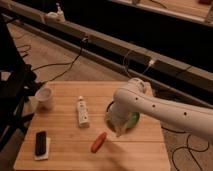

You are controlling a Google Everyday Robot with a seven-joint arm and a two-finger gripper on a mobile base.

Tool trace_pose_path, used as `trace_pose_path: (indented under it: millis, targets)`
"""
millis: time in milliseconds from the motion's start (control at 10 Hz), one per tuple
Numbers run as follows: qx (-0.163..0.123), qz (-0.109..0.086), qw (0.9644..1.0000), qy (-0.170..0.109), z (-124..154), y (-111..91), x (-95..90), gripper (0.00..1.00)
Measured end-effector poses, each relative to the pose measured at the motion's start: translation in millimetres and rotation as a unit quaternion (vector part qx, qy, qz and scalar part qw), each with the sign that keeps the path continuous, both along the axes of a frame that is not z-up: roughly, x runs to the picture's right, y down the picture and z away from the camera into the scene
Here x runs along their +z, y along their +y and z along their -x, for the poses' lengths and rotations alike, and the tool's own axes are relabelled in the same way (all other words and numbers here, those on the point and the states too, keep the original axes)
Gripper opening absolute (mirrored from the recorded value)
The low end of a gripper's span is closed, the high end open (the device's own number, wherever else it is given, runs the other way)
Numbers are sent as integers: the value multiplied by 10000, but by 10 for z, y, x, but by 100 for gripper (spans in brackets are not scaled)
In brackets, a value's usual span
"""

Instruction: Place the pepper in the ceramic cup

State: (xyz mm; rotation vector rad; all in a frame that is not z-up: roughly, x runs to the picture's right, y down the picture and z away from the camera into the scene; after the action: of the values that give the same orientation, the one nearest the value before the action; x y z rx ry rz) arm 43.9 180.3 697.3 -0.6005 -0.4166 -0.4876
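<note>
The claw (119,129) hung over the bench (135,152), just right of the pepper (98,142). Its arm (165,107) covered most of the green bowl (133,121). Open board lay between the pepper and the ceramic cup (45,98), with the white tube (82,111) beside that path.

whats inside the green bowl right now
Only the right side and a bit of the left rim of the green bowl show. The arm and its gripper, hanging just right of the pepper, cover the rest, so whatever is inside cannot be seen.
</note>
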Motion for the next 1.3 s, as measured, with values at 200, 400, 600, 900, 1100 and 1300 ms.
trace_pose_path:
  millis: [200,400,600,900,1100,1300]
  targets:
    - [-18,29,10000,-29,26,37,27,65]
    - [-221,166,9994,-213,246,218,140,65]
    - [-402,351,9977,-419,467,439,262,65]
    - [-508,497,9959,-552,653,674,508,65]
    - [-490,522,9962,-504,698,791,702,65]
    - [-446,540,9966,-433,693,875,830,65]
